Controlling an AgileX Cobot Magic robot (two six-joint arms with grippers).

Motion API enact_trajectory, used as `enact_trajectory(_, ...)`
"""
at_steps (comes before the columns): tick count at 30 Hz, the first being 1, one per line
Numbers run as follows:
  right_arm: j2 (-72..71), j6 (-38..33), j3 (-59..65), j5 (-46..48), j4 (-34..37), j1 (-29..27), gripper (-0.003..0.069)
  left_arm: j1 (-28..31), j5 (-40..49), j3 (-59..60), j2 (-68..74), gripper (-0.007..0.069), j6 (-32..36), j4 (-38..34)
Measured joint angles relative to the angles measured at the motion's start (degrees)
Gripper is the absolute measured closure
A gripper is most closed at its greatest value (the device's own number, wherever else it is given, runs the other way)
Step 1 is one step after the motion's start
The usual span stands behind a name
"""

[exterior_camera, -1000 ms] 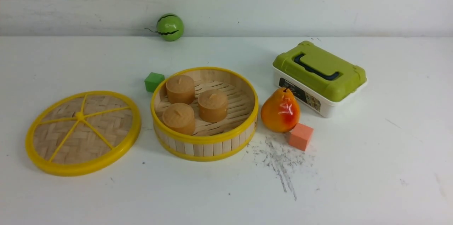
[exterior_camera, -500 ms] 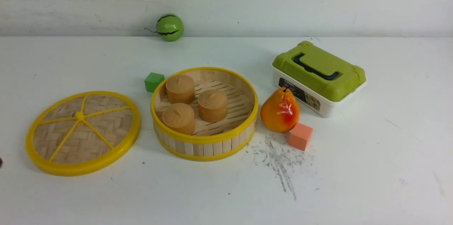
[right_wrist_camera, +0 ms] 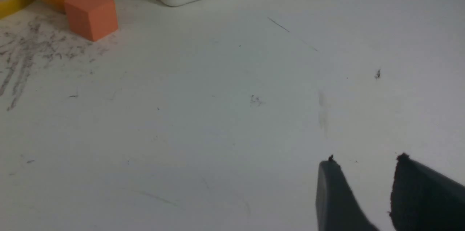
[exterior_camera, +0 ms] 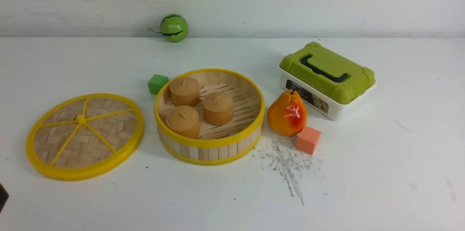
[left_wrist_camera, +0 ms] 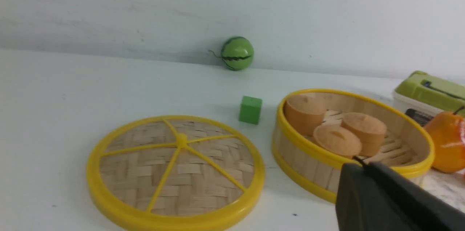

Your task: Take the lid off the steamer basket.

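The lid (exterior_camera: pixel 85 136) lies flat on the table to the left of the steamer basket (exterior_camera: pixel 210 151), a small gap apart from it. The basket is uncovered and holds three brown buns (exterior_camera: pixel 218 107). Only a dark corner of my left gripper (exterior_camera: pixel 1 196) shows at the front view's lower left edge, near the lid's front. In the left wrist view the lid (left_wrist_camera: pixel 176 173) and the basket (left_wrist_camera: pixel 301 158) lie ahead of the left gripper (left_wrist_camera: pixel 363 163), whose fingers are pressed together and empty. My right gripper (right_wrist_camera: pixel 365 160) is open and empty over bare table.
A green cube (exterior_camera: pixel 158 84) sits behind the basket's left side. A pear (exterior_camera: pixel 287 113) and an orange cube (exterior_camera: pixel 308 140) stand to its right, with a white box with a green lid (exterior_camera: pixel 327 78) behind them. A green ball (exterior_camera: pixel 174 27) rests by the back wall.
A dark bit of my left gripper has come into the front view at the lower left edge and moved lower. The lid, the basket and the other objects have not moved.
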Motion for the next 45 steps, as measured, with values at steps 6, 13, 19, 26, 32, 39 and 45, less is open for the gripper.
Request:
enact_trajectory(6, 0.0, 0.0, 0.0, 0.0, 0.0, 0.0, 0.0419, 0.0, 0.51, 6.32, -5.74, 0.0637, -16.93, 16.04)
enact_trajectory(13, 0.0, 0.0, 0.0, 0.0, 0.0, 0.0, 0.0419, -0.04, 15.89, 6.94, -6.76, 0.0637, -20.57, 20.37)
enact_trajectory(19, 0.0, 0.0, 0.0, 0.0, 0.0, 0.0, 0.0419, -0.04, 16.44, 6.94, -6.76, 0.0637, -18.39, 19.75)
enact_trajectory(26, 0.0, 0.0, 0.0, 0.0, 0.0, 0.0, 0.0419, -0.04, 16.76, 6.94, -6.76, 0.0636, -18.28, 19.24)
enact_trajectory(32, 0.0, 0.0, 0.0, 0.0, 0.0, 0.0, 0.0419, -0.04, 16.76, 6.94, -6.76, 0.0636, -18.28, 19.24)
enact_trajectory(39, 0.0, 0.0, 0.0, 0.0, 0.0, 0.0, 0.0419, -0.06, 16.78, 6.94, -6.76, 0.0631, -18.27, 19.09)
enact_trajectory(45, 0.0, 0.0, 0.0, 0.0, 0.0, 0.0, 0.0419, -0.06, 16.78, 6.94, -6.76, 0.0626, -18.27, 19.09)
